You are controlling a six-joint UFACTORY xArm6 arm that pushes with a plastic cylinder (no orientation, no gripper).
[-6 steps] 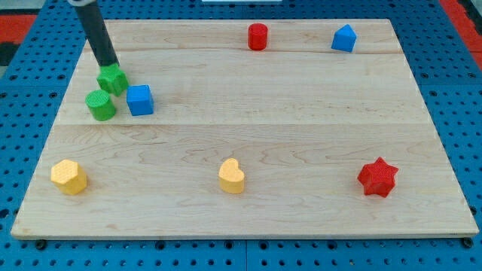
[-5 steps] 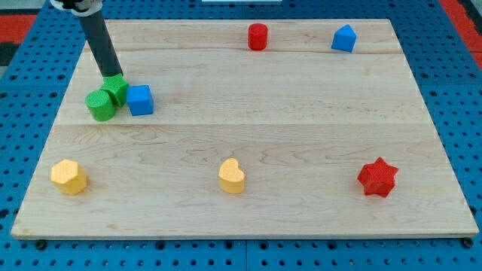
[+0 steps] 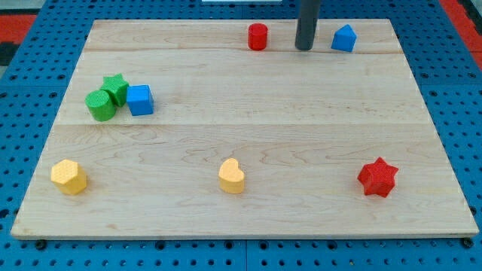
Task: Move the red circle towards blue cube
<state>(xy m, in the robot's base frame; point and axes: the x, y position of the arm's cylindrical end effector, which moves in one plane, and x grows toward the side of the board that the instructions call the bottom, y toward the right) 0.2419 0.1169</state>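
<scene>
The red circle (image 3: 257, 36) is a short red cylinder near the view's top, just right of centre. The blue cube (image 3: 139, 99) sits at the view's left, touching a green star (image 3: 115, 87) and next to a green cylinder (image 3: 100, 105). My tip (image 3: 303, 48) is near the view's top, a little to the right of the red circle and apart from it, between it and a blue pentagon-like block (image 3: 344, 38).
A yellow hexagon block (image 3: 68, 177) lies at the bottom left, a yellow heart (image 3: 232, 176) at the bottom centre, a red star (image 3: 376, 178) at the bottom right. The wooden board (image 3: 248, 218) rests on a blue pegboard.
My tip left the green blocks at the view's left and moved far right along the top, stopping just right of the red circle. The green star stays pushed against the green cylinder and blue cube.
</scene>
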